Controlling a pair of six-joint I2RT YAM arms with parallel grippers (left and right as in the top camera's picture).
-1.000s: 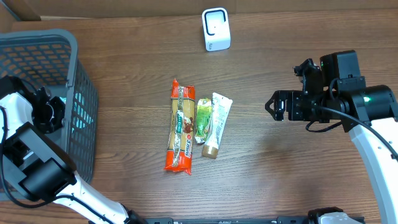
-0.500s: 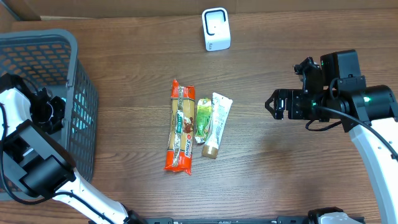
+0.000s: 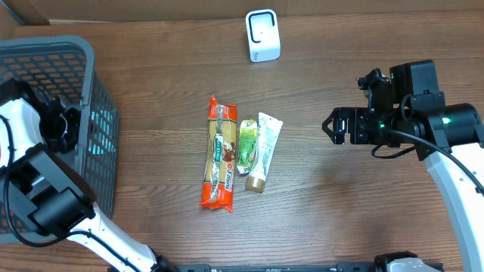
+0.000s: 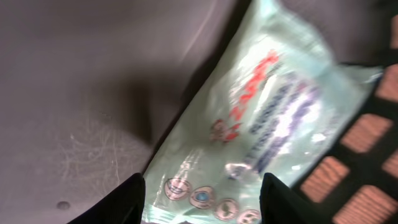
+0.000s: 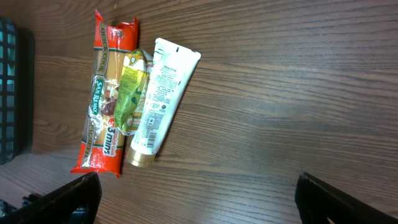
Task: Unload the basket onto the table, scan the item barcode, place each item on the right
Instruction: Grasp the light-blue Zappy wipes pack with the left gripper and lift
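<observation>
Brown wood desk [image 3: 151, 91]. Contents as seen from overhead and both wrist cams:

1. Basket [image 3: 47, 43]: grey plastic mesh, at L edge of desk, toward far-L corner.
2. Wipes-type pack [image 4: 261, 118]: pale green soft pack w/ red + purple print, text too blurred to read. Lies inside basket on its floor, one end against the mesh wall.
3. Scanner [image 3: 262, 35]: small white unit, upright, at far edge, approx. centre.
4. Pasta packet [image 3: 218, 153]: long, red/orange. Middle of desk, lying lengthwise far-to-near.
5. Green sachet [image 3: 247, 145]: just R of the packet, touching it and right beside item 6.
6. White tube [image 3: 262, 151]: R-most of the three, tan cap toward near edge.

Arms:
- Left gripper [image 4: 204, 198]: down inside basket, directly over the pack. Fingers [image 4: 132, 198] stand apart w/ the pack's near end showing between them, not pinched. Can't tell if they touch it.
- Right gripper [image 3: 330, 127]: over R half of desk, well apart from items 4–6, pointed toward them. Jaws spread wide, nothing between them.
</observation>
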